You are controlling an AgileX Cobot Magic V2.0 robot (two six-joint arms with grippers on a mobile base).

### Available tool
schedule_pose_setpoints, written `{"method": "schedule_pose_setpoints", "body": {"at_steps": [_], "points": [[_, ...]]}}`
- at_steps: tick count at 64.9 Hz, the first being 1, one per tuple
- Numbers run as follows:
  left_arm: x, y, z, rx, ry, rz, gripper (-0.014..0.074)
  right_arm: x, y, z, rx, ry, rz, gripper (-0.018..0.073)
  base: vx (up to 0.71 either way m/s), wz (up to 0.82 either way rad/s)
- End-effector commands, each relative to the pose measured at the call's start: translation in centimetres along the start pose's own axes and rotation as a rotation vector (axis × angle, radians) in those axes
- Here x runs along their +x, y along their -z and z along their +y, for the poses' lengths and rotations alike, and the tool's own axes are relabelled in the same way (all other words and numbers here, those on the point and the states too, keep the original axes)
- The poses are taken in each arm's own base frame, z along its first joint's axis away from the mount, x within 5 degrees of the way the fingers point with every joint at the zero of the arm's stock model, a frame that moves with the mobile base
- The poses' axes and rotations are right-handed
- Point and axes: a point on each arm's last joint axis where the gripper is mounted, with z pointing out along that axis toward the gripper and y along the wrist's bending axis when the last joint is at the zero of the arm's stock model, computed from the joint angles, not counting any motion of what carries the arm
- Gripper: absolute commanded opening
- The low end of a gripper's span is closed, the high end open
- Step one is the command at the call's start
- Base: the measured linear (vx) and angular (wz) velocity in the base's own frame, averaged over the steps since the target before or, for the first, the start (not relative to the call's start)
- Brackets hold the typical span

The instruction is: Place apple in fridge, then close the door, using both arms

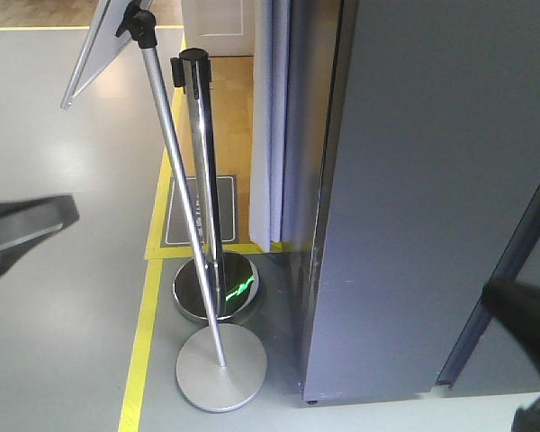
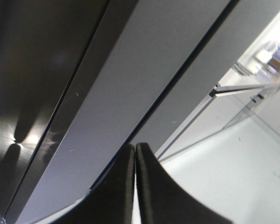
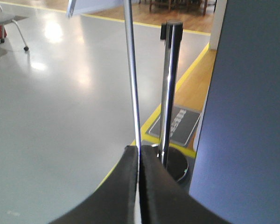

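Both our claws are pinched shut on nothing: left gripper (image 2: 135, 154) low centre in its wrist view, aimed at the fridge (image 1: 432, 198) and its dark vertical door (image 2: 144, 88) seam; right gripper (image 3: 140, 156) faces a chrome post (image 3: 170, 88) instead. No apple visible anywhere. Left arm looks nearer.

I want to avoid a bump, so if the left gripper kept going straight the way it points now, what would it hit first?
Most likely the fridge: in the left wrist view the shut left gripper points at its dark grey face, near a seam. How far off it is can't be judged.
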Motion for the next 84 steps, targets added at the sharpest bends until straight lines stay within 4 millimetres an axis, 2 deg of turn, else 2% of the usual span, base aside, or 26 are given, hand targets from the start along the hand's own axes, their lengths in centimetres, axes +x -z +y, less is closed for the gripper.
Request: {"method": "schedule_pose_setpoints", "body": {"at_steps": [1,19,37,45,50,68,78,84], "points": [[-0.6,0.7,-1.1,0.04,0.05,-0.091,-0.0007,0.2,0.0,-0.1,0.018,-0.023,-0.026,-0.0005,0.0,0.0],[-1.8,1.3,-2.1,0.13,0.164,-0.215,-0.0006,0.9,-0.2,-0.1,0.015,-0.027,-0.003,-0.0005,0.0,0.0],[-2.0,1.5,-3.1,0.237,0.203,-0.224,-0.0006,0.9,-0.2,-0.1,0.015,-0.027,-0.003,-0.0005,0.0,0.0],[-3.1,2.1,-3.8,0.359,0.325,-0.325,-0.0006,0.9,-0.2,-0.1,0.015,-0.027,-0.003,-0.0005,0.0,0.0],[-4.4,2.8,-4.0,0.449,0.456,-0.449,-0.0006,0.9,-0.2,-0.1,0.015,-0.027,-0.003,-0.0005,0.0,0.0],[-6.6,4.6,-3.4,0.606,0.733,-0.707,-0.0006,0.9,-0.2,-0.1,0.015,-0.027,-0.003,-0.0005,0.0,0.0],[-6.8,4.6,-2.6,0.55,0.795,-0.755,-0.0006,0.9,-0.2,-0.1,0.015,-0.027,-0.003,-0.0005,0.0,0.0],[-6.5,4.1,-2.1,0.408,0.678,-0.757,-0.0006,0.9,-0.2,-0.1,0.015,-0.027,-0.003,-0.0005,0.0,0.0]]}}
